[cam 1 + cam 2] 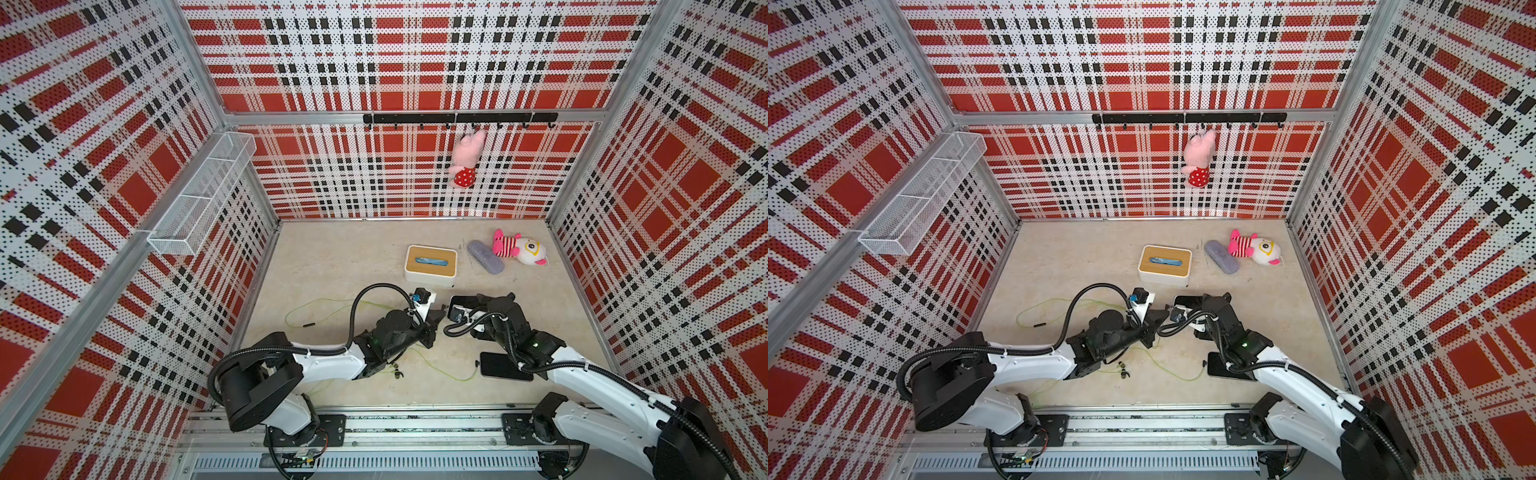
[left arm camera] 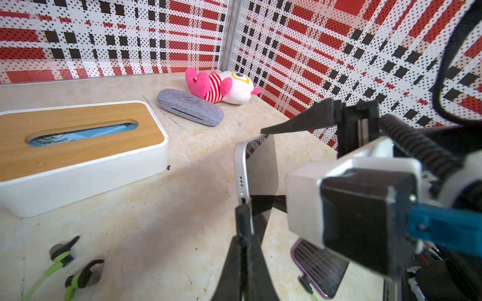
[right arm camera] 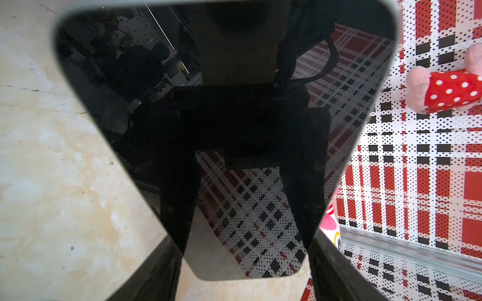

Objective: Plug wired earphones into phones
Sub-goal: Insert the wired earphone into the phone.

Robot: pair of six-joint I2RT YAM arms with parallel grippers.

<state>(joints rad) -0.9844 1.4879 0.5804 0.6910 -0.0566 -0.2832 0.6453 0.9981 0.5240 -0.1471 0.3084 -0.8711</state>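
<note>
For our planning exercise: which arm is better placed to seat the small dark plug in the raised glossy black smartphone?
Likely the left arm: its jaws pinch the small dark plug right by the port of the glossy black smartphone; the right arm holds that phone.

Your left arm point(image 1: 328, 359) stretches low toward the middle, and the left gripper point(image 2: 243, 242) is pinched tight. Your right arm point(image 1: 582, 370) folds in to face it, with the right gripper point(image 3: 245, 250) spread wide (in both top views the two wrists nearly meet).
</note>
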